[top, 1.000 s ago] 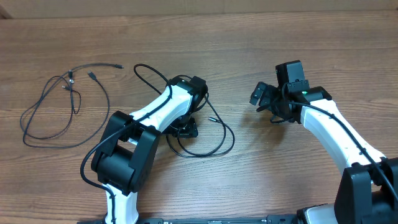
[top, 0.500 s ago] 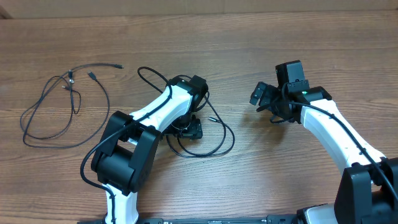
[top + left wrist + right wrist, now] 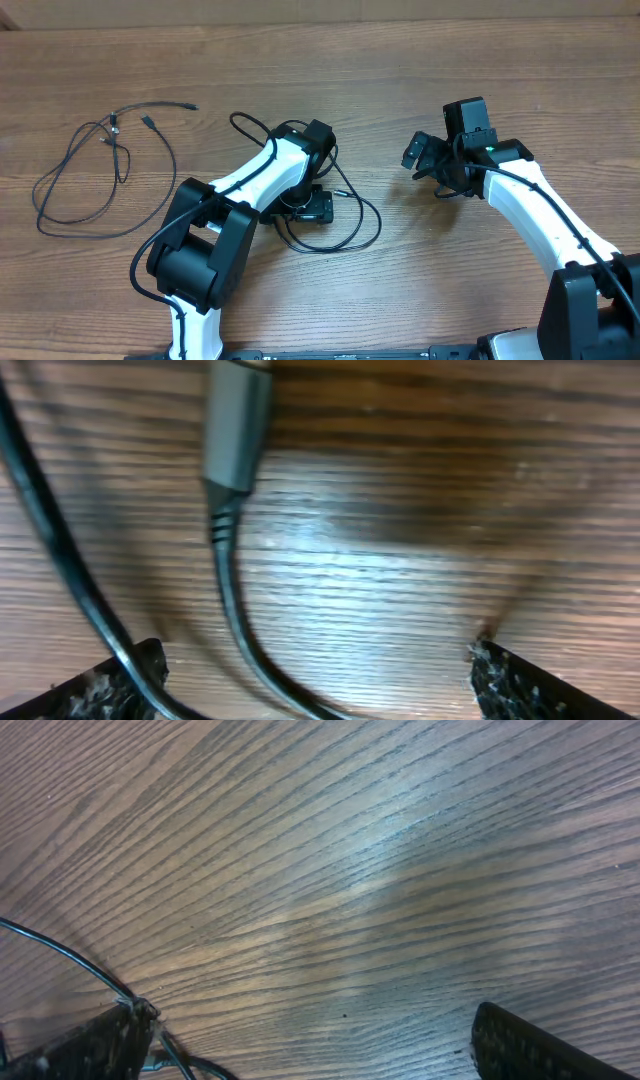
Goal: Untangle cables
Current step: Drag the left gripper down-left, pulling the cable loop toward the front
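Wood tbl w/ two black cables on it.

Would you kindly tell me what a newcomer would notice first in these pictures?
The left tool sits low and open in the middle, over a looping black cable, a grey plug close up in its wrist view. A second cable lies loose at far left, while the open right tool hangs above the wooden table.

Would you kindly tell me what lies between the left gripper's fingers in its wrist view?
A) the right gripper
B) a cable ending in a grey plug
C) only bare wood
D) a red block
B: the left wrist view shows a cable with a grey plug running between the wide-open fingers of the left gripper.
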